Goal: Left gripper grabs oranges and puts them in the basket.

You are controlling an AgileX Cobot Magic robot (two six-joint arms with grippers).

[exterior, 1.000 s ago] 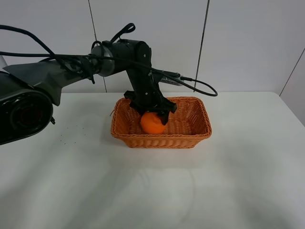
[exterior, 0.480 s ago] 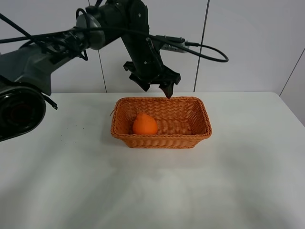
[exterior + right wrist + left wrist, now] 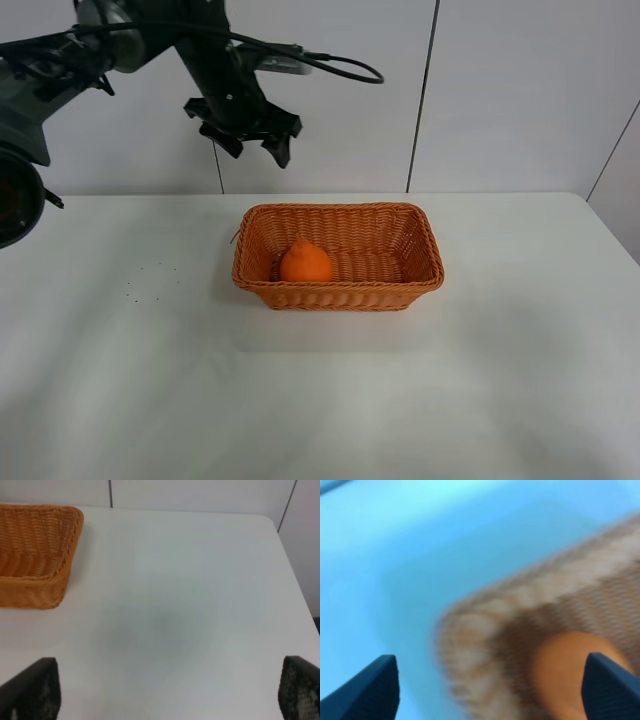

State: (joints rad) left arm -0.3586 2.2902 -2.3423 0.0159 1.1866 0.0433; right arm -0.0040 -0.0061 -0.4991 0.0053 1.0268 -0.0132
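Observation:
The orange [image 3: 305, 262] lies inside the wicker basket [image 3: 425, 268], in its left half, knobbed top up. My left gripper [image 3: 245, 139] is open and empty, fingers splayed, high above the table and up-left of the basket. In the blurred left wrist view the orange [image 3: 570, 675] and the basket rim [image 3: 470, 635] show between the wide-apart fingertips [image 3: 375, 685]. My right gripper [image 3: 165, 700] is open and empty over bare table right of the basket [image 3: 35, 555]; it is outside the exterior view.
The white table [image 3: 320, 400] has a few dark specks at the left [image 3: 150, 280]. A white panelled wall [image 3: 500, 90] stands behind. The left arm and its black cable [image 3: 330, 62] hang over the table's back left.
My left gripper let go of the orange in the basket, then rose and swung away up and to the left. The orange now rests in the basket.

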